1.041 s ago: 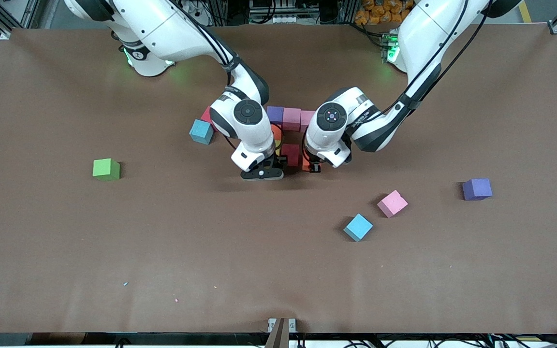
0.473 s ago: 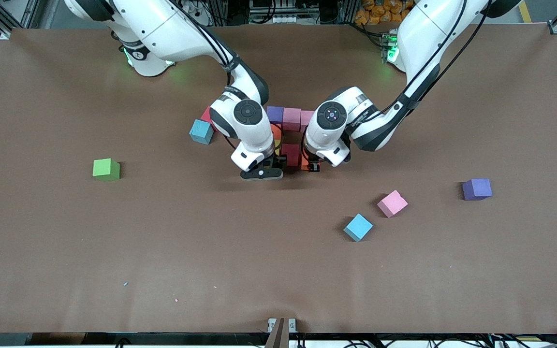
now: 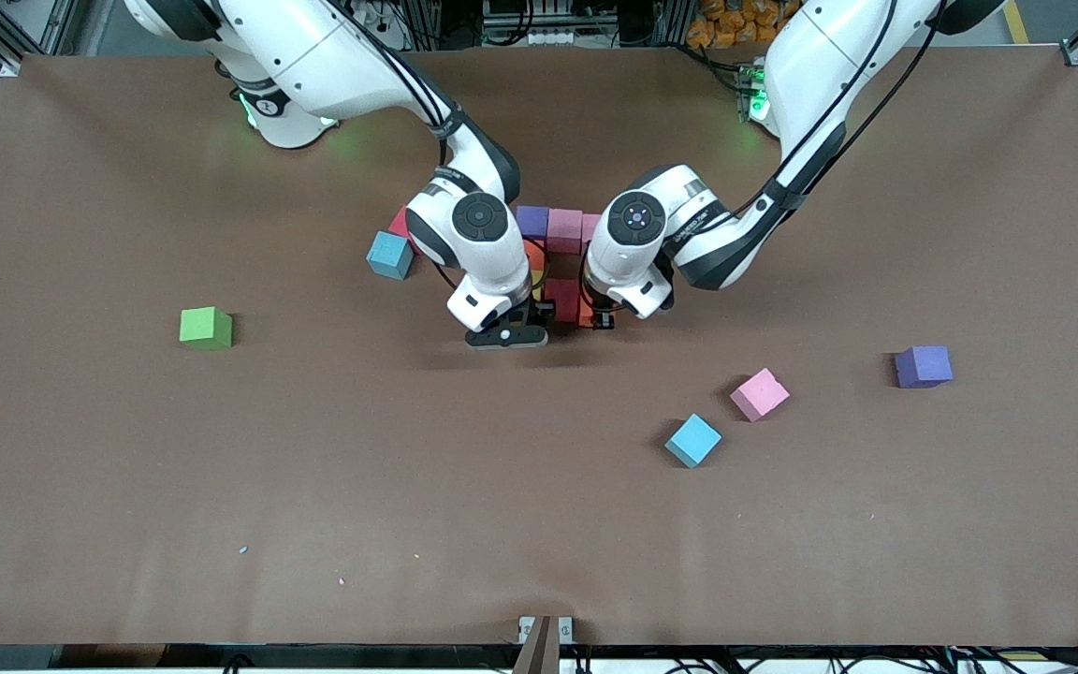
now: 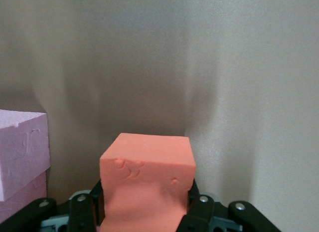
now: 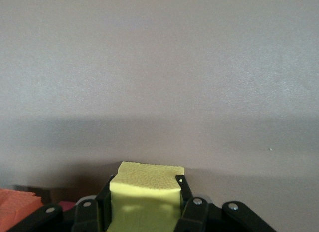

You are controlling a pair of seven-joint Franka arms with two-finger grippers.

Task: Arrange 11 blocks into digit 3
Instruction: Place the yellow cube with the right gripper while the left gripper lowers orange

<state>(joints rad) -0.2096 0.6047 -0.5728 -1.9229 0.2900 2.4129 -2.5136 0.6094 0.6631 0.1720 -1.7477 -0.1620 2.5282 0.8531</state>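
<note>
Left gripper (image 3: 601,321), jaws clamping orange block (image 4: 147,179), shifted toward right gripper (image 3: 509,337), jaws gripping yellow block (image 5: 145,198).

My left gripper (image 4: 144,212) is black matt plastic with small bright metal screws, and it pinches an orange block (image 4: 147,177) of matt foam, finely grained and dented on its face. My right gripper (image 5: 144,212), of that same matt black, squeezes a yellow block (image 5: 145,194) with a rougher, pitted foam skin. My arms' shells (image 3: 492,253) are glossy white plastic. The table (image 3: 314,468) looks like dull brown paper or felt.
</note>
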